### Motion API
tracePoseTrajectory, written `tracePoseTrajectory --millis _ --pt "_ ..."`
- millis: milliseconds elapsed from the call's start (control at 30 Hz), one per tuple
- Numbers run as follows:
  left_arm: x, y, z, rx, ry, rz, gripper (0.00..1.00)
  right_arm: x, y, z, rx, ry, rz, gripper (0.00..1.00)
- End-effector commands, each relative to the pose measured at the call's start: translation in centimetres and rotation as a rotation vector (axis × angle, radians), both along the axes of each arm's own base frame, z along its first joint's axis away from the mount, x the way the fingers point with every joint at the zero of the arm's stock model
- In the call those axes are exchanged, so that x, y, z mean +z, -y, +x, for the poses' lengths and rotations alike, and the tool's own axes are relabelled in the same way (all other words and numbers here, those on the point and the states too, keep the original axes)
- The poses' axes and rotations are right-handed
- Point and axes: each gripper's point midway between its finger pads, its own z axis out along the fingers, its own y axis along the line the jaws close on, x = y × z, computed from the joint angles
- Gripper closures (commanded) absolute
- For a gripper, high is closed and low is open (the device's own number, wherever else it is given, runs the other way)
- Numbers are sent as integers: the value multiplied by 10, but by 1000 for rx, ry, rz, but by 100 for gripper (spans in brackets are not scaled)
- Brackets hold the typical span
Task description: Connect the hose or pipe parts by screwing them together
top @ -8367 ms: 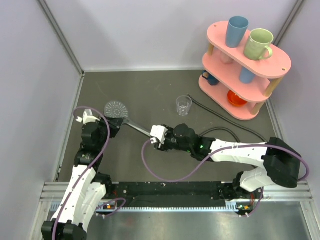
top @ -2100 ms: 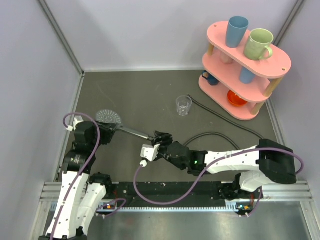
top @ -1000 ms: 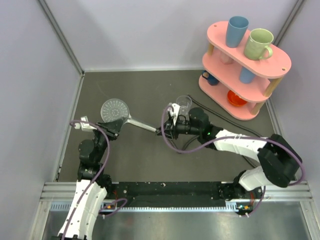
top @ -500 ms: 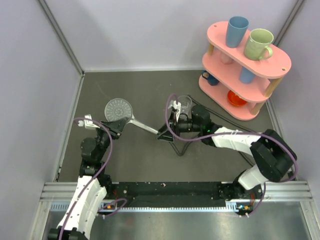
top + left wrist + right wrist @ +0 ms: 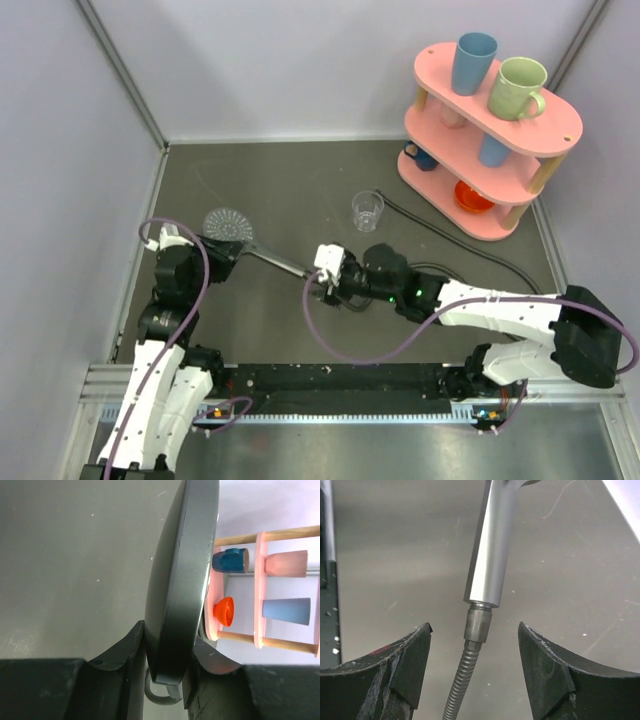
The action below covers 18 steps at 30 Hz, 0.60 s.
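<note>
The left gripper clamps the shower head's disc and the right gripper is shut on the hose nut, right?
No: the right wrist view shows the right gripper open, fingers clear on either side of the hose nut. The left gripper does clamp the disc.

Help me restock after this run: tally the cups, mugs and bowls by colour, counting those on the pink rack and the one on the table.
Light blue plastic cups: 2
Pale green handled mug: 1
Pink cup: 1
Dark blue mug: 1
Small orange bowl: 1
Clear glass cup: 1
Total: 7
</note>
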Motion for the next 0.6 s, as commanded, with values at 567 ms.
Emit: tracePoseTrajectory --millis 567 --pt "21 -4 -11 58 -149 -56 100 -2 -26 3 -182 458 -209 52"
